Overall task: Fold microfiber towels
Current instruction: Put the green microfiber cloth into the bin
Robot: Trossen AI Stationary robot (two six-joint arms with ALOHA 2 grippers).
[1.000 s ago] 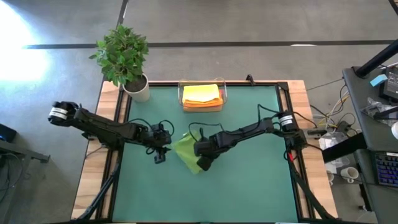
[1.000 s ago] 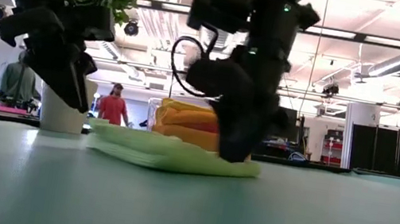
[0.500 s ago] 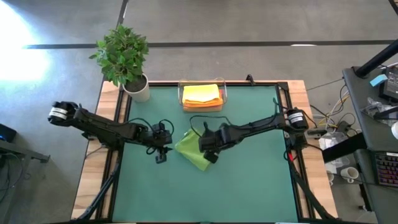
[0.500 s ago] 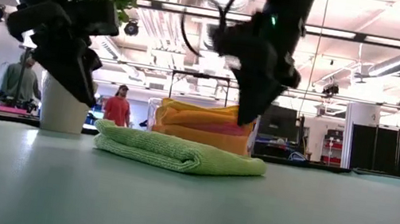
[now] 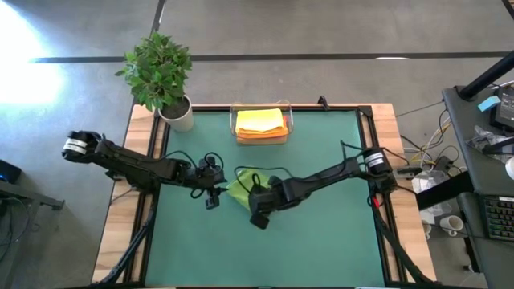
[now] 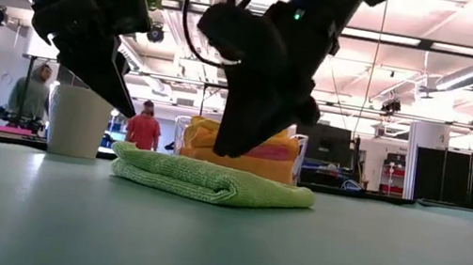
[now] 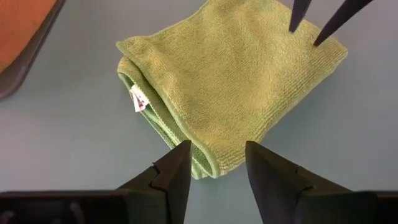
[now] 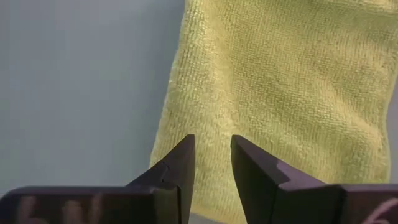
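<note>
One green towel lies folded near the middle of the counter in the high view, between the two arms. The left gripper sits just beside its left edge; the right gripper sits at its near right corner. A clear tray at the far edge holds a stack of folded towels, yellow on top. A potted plant stands at the far left corner.

Low view: the green towel rests flat as a thick folded pad, both grippers hanging just above it, neither touching.

Left wrist view: the left fingers are spread apart and empty, over the towel's folded corner. A small white label protrudes from the fold; no writing is legible.

Right wrist view: the right fingers stand slightly apart, empty, over the towel's edge.

Assessment: the cloth appears soft, light and limp, with a grippy pile. It would likely unfold if lifted by one layer; pinching all layers at the folded edge seems soundest.
</note>
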